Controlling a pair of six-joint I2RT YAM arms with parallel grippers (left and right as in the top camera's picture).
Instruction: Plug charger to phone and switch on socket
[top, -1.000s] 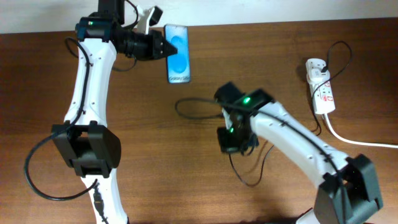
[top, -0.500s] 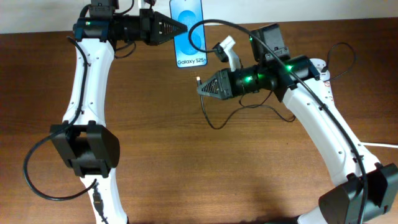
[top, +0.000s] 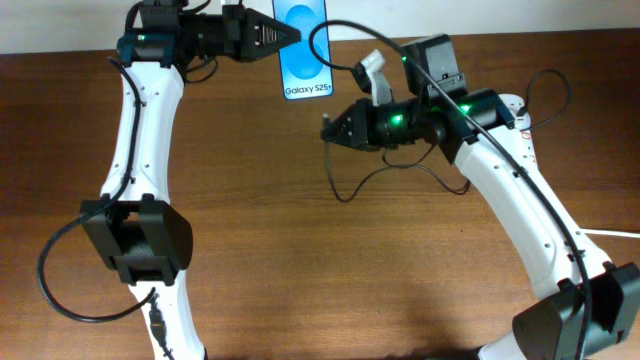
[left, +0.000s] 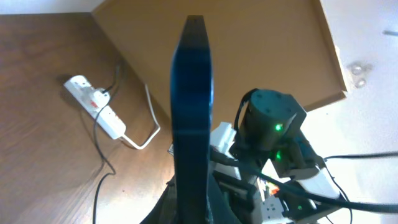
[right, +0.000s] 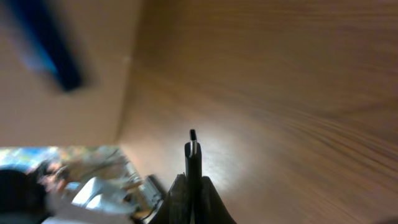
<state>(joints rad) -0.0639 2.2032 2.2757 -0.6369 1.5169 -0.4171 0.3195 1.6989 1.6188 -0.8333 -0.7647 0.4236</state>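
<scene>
1. Jaws of the left gripper (top: 286, 33) are clamped on the phone (top: 303, 50), pinching its long edge from 9 o'clock in the overhead view.
2. The phone is held up off the desk (top: 300, 260) at the 12 o'clock edge, blue screen towards the overhead camera and its dark text at the 6 o'clock end. From the left wrist it shows edge-on as a dark upright bar rising out of the jaws.
3. The right gripper (top: 331, 129) sits near the phone's lower end, at about 5 o'clock from it, and points to 9 o'clock. Its jaws are closed on the charger (top: 352, 192), and the small connector tip (right: 193, 138) sticks out just past the fingertips. Tip and phone are apart.
4. The charger's thin black cable hangs from the jaws and loops over the desk towards 6 o'clock.
5. The socket (left: 96, 109) lies flat at the 3 o'clock side, mostly hidden overhead by the right arm. Its thick white cord (left: 146, 124) is seen from the left wrist.
</scene>
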